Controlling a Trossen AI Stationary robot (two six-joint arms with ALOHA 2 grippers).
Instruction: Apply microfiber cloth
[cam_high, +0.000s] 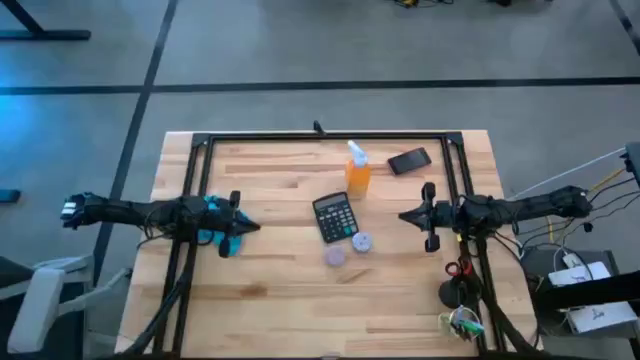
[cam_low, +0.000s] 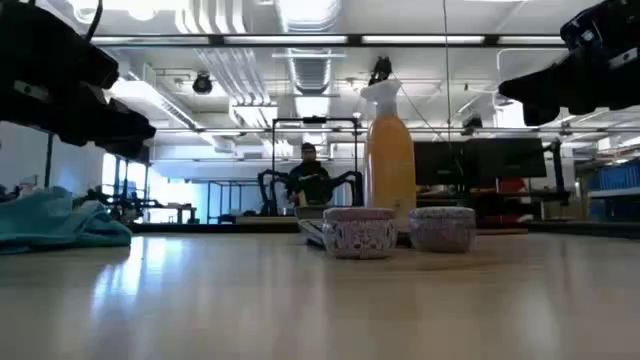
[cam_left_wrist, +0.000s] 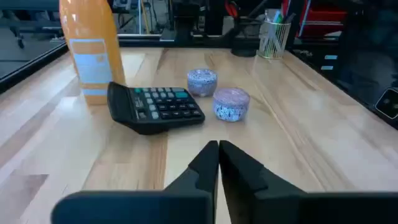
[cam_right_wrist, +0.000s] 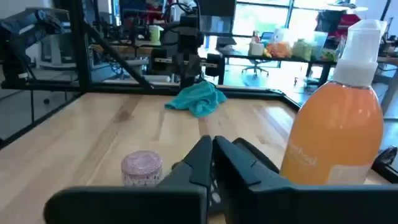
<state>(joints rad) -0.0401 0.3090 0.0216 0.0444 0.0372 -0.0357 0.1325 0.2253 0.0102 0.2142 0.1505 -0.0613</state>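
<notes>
Under left fingers (cam_high: 250, 227), microfiber cloth (cam_high: 212, 222).

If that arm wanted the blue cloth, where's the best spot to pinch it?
Probably the raised bunched fold of the microfiber cloth, coming straight down from above. It lies crumpled in a soft heap on the table, right under the left gripper, whose fingers are shut and would need to open first.

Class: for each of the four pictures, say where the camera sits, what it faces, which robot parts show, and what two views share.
High: overhead, looking down; table, both arms.
Low: tabletop level, facing the room; arms overhead.
Left wrist: behind the shut left gripper, facing the calculator.
Right wrist: behind the shut right gripper, facing the cloth.
Shared: the orange bottle.
</notes>
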